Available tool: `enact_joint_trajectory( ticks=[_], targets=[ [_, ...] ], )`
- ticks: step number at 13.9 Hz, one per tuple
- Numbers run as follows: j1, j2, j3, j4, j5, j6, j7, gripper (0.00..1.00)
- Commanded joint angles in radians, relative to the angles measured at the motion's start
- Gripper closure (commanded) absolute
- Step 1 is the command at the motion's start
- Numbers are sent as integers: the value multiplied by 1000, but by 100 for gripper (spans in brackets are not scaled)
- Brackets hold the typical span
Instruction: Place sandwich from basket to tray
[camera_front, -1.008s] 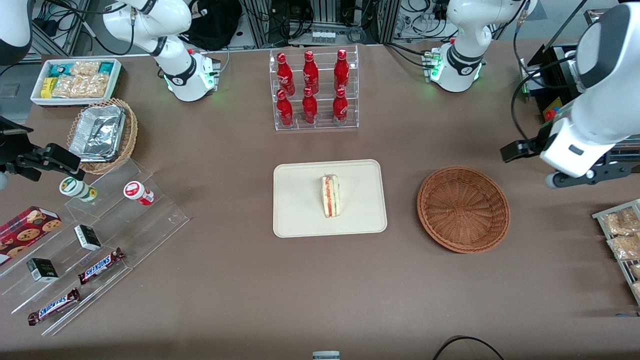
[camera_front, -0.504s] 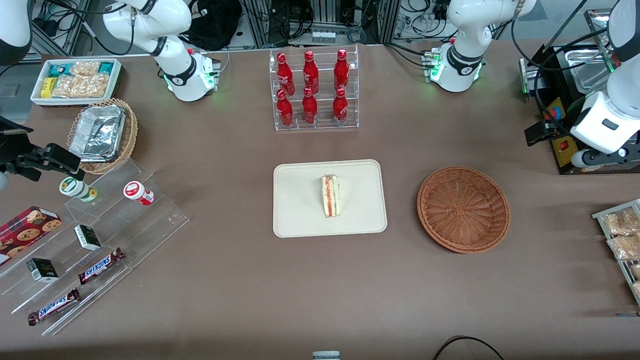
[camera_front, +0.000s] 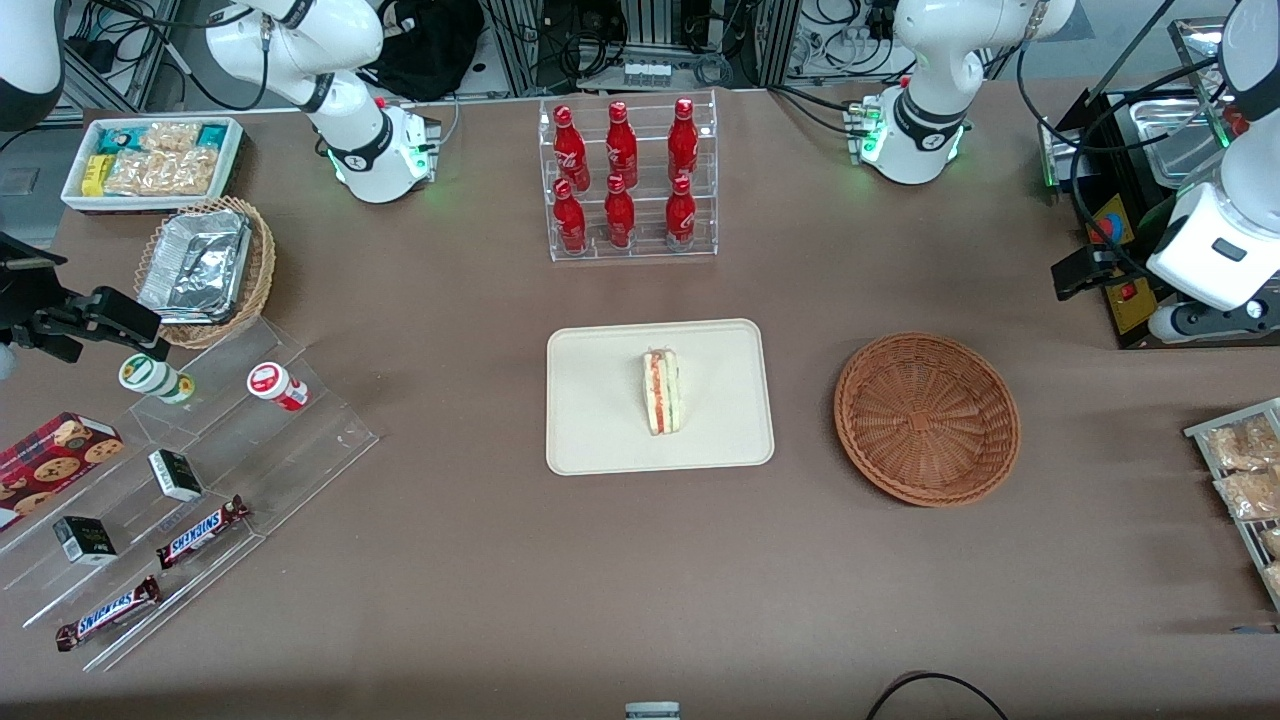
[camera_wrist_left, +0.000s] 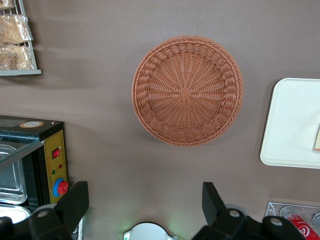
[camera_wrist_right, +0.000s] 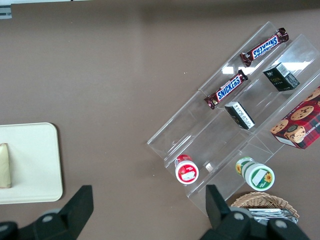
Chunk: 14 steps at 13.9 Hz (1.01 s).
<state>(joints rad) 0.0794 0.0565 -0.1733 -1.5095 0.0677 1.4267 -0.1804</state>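
The sandwich (camera_front: 662, 392) stands on its edge near the middle of the cream tray (camera_front: 596, 428), a small white-bread wedge with its layered side up: a stripe of orange-red runs along it, with a thinner green one beside it. Its narrow end points toward the rack of red bottles (camera_front: 626, 178), which stands farther from the front camera than the tray. The tray is flat and rectangular, with rounded corners and a low rim. The round reddish-brown wicker basket (camera_front: 927, 418) sits beside the tray, toward the working arm's end of the table, and it holds nothing; its weave spirals out from a small square centre. The left arm's gripper (camera_wrist_left: 145, 202) hangs high, over the table's edge near a black appliance (camera_front: 1128, 262), well apart from the basket, its fingers (camera_wrist_left: 75, 204) spread wide with nothing between them.
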Motion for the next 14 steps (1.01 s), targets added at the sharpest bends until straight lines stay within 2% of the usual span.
enact_joint_trajectory(
  ticks=[1,4,10,12,14],
  targets=[
    [-12,-39,31,-7,-22,1,5,0],
    [-9,-104,31,-66,-22,1,7,0],
    [-3,-107,37,-57,-25,-22,6,0],
    [-1,-106,37,-55,-60,-19,7,0],
    [-1,-107,37,-55,-62,-25,22,0]
  ],
)
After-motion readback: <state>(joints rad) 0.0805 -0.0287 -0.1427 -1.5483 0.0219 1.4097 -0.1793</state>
